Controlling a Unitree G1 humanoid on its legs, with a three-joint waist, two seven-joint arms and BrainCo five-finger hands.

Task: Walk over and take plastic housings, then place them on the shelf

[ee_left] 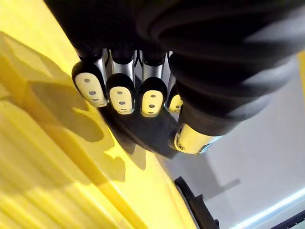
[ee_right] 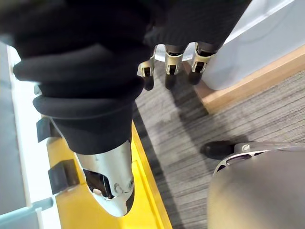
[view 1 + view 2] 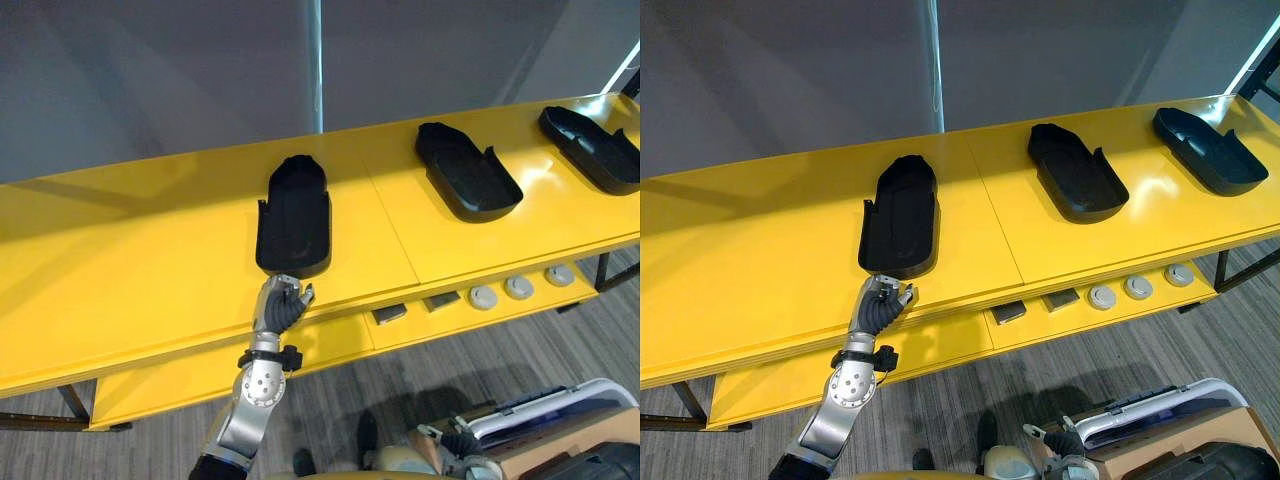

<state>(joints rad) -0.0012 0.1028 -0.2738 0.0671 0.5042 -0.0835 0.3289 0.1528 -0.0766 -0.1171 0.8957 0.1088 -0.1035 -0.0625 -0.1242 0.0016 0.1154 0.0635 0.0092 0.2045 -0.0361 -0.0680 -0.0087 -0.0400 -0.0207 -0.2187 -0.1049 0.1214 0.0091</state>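
Grey plank floor fills the bottom of the head views. In the right wrist view the right hand hangs over it, its fingers loose, spread wide and empty.

Above the floor, a lower ledge of the yellow shelf crosses the frame. It carries two dark blocks at centre and three round grey discs to their right.

The left hand reaches up from the lower left to the shelf's front edge, just left of centre. Its fingers are curled, and in the left wrist view the near end of the nearest housing sits just beyond them and the thumb.

That black plastic housing lies flat on the shelf top with its open side up and its long axis running away from the hand. A second housing lies at upper right, well apart from the first. A third housing lies at the far right edge, also open side up.

Behind the shelf stands a plain grey wall.
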